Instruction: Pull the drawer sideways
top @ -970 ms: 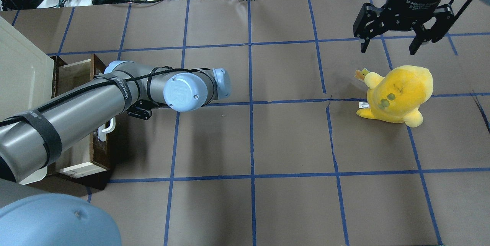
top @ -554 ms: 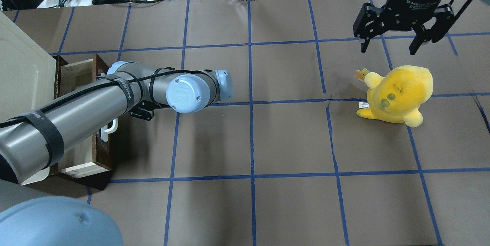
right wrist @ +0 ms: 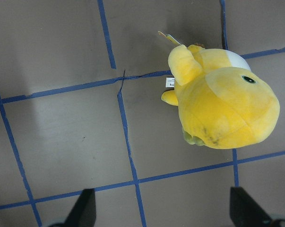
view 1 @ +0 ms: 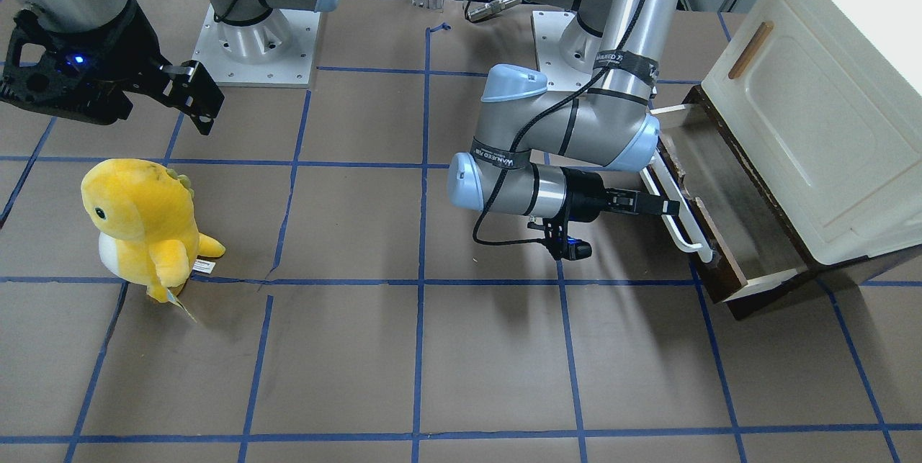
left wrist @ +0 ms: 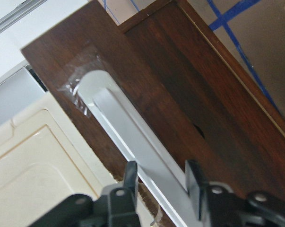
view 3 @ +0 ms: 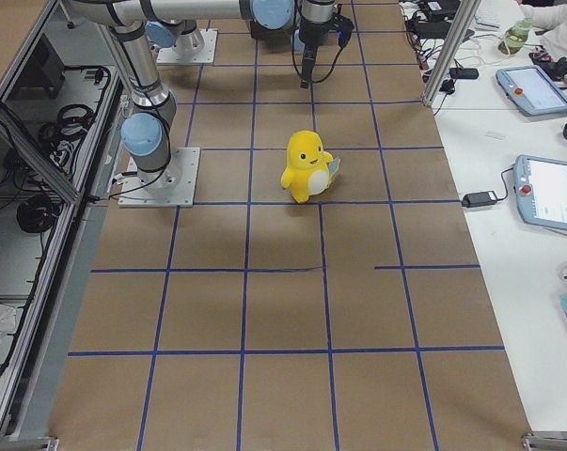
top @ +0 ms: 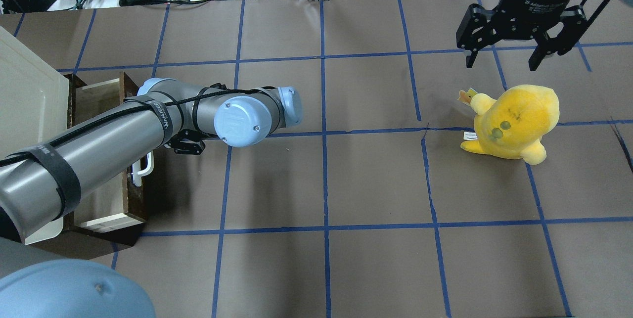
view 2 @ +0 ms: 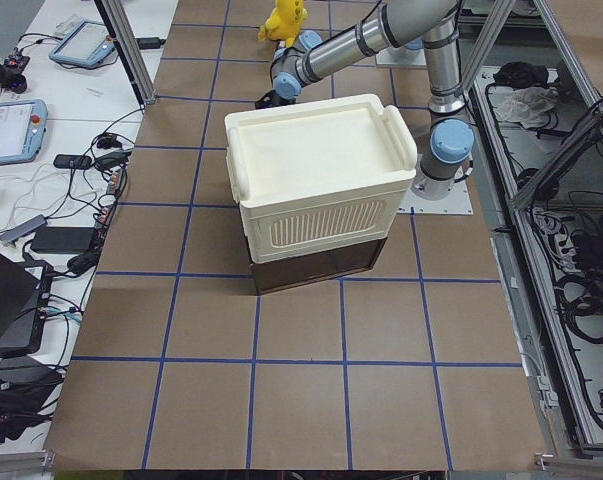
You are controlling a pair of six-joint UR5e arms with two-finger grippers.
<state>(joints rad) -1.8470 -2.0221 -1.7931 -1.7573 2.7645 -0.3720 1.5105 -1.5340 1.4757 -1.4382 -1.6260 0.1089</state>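
**Far left.** A cream cabinet (top: 27, 95) stands at the end of the table (top: 376, 184). The drawer (view 1: 727, 211) at the cabinet's base is drawn partly out toward the table's middle. Its pale inside is exposed, and its dark wooden front stands clear of the cabinet.

**Left of centre.** The left gripper (left wrist: 161, 172) lies level. It is opening around the drawer's white bar handle (view 1: 688, 232) near the bar's middle, with one finger (left wrist: 130, 177) on either side of the bar.

**Right.** A yellow plush toy (top: 514, 122) sits upright on the table, well apart from the drawer.

**Far right.** The right gripper (top: 500, 63) hangs above the table just beyond the toy and does not touch it. Its fingers are spread wide and hold nothing.
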